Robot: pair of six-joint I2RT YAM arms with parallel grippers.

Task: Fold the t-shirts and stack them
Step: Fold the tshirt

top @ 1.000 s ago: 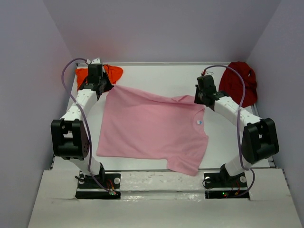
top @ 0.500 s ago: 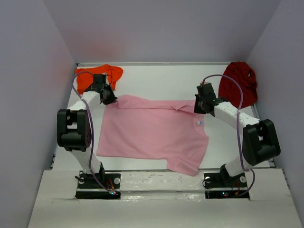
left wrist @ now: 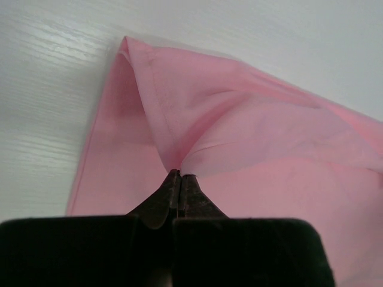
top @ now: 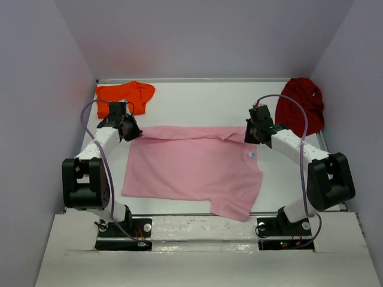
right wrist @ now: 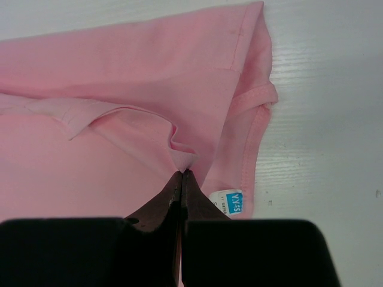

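The light pink soft cloth t-shirt point(top: 191, 170) lies spread across the middle of the white table point(top: 203, 98). Its upper edge is doubled over into a narrow band, and one corner at the lower right of the cloth reaches the table's near edge. A small blue-and-white neck label point(right wrist: 229, 201) shows beside the collar.

The left gripper point(left wrist: 178, 174) has its dark fingertips pressed together on a raised peak of the pink cloth at the shirt's upper left corner. The right gripper point(right wrist: 181, 173) pinches a similar pucker just left of the collar. In both wrist views the black gripper body fills the bottom of the frame and hides the cloth under it.

From above, the left gripper point(top: 133, 133) and the right gripper point(top: 250, 134) sit at opposite ends of the folded band, but their fingertips are too small to make out there.

The bright orange crumpled t-shirt point(top: 122, 95) lies in the upper left corner of the table, its lower edge partly hidden by the left wrist. The dark red bunched t-shirt point(top: 299, 103) sits at the upper right against the wall, and its shape is hard to read.
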